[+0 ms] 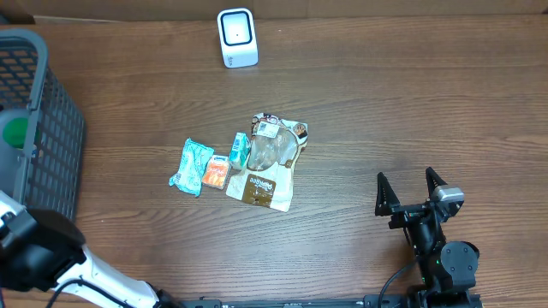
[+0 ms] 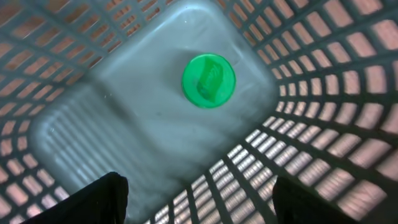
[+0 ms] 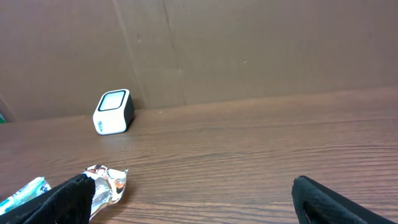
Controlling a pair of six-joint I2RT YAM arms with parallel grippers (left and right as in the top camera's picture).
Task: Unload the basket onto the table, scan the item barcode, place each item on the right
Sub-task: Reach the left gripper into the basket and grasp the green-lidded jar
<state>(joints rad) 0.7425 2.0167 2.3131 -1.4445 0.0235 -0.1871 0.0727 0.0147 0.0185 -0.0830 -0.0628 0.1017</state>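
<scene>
Showing a checkout scene, read from the left. A grey mesh basket (image 1: pixel 51 145) stands at the left edge of the tabletop (image 1: pixel 385 103). The left pincer (image 2: pixel 200 186) hangs over it with its fingers apart and nothing between them. A green round item (image 2: pixel 208 81) lies on the basket floor, apparently still to be dealt with.

Four goods lie clustered at the tabletop's centre: a teal packet (image 1: pixel 192 166), an orange packet (image 1: pixel 215 174), a small carton (image 1: pixel 240 150) and a brown bag (image 1: pixel 267 167), the last three touching. None is held, so their scanning seems to be done.

The white scanner (image 1: pixel 237 38) stands at the far edge, well apart from them. The right pincer (image 1: pixel 406 184) waits near the near right corner, spread wide and empty.
</scene>
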